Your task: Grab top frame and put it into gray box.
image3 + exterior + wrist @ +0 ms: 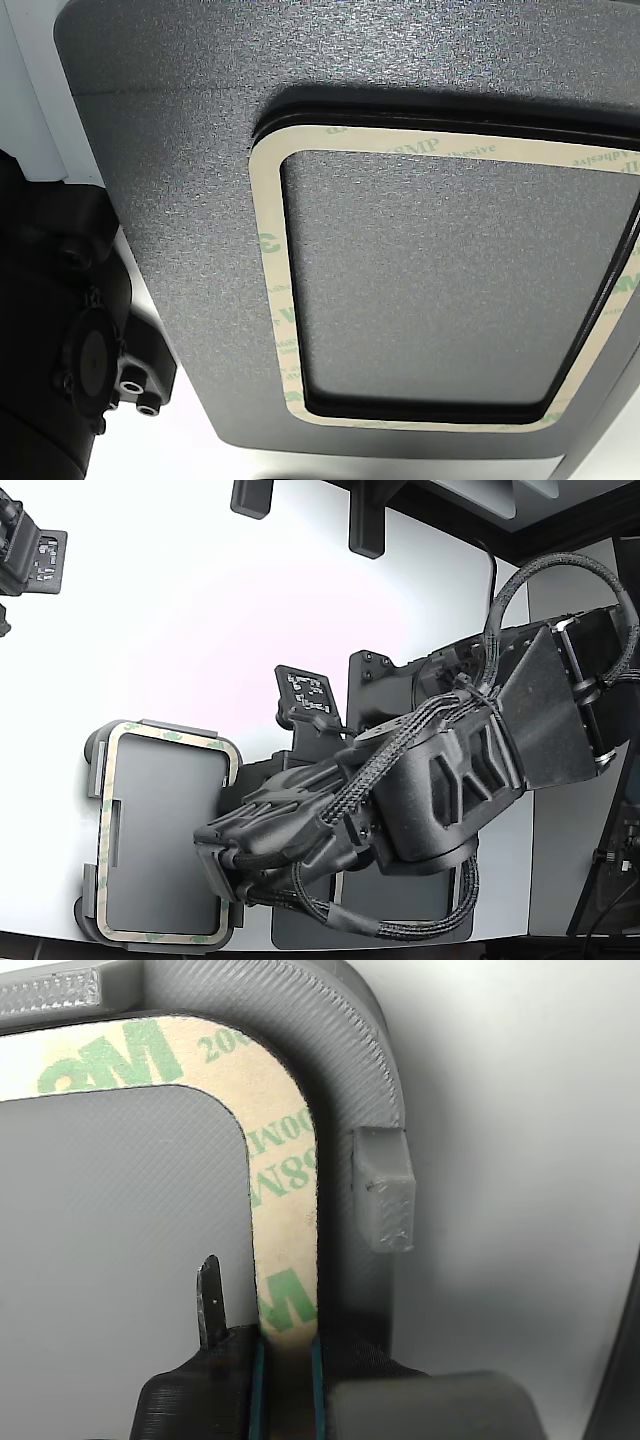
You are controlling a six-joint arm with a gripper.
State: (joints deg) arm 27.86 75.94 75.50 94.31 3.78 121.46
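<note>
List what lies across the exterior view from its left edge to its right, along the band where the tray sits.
gray box rim → top frame lying in it → gripper at the frame's near side → arm body → cable loop by the right edge.

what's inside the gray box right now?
The top frame lies in the gray box, bare gray floor showing through its opening. The claw grips one side; arm hides part of that side in the exterior view.

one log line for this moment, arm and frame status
gripper: jaws astride frame edge | top frame: lying in gray box | release: not yet done
</note>
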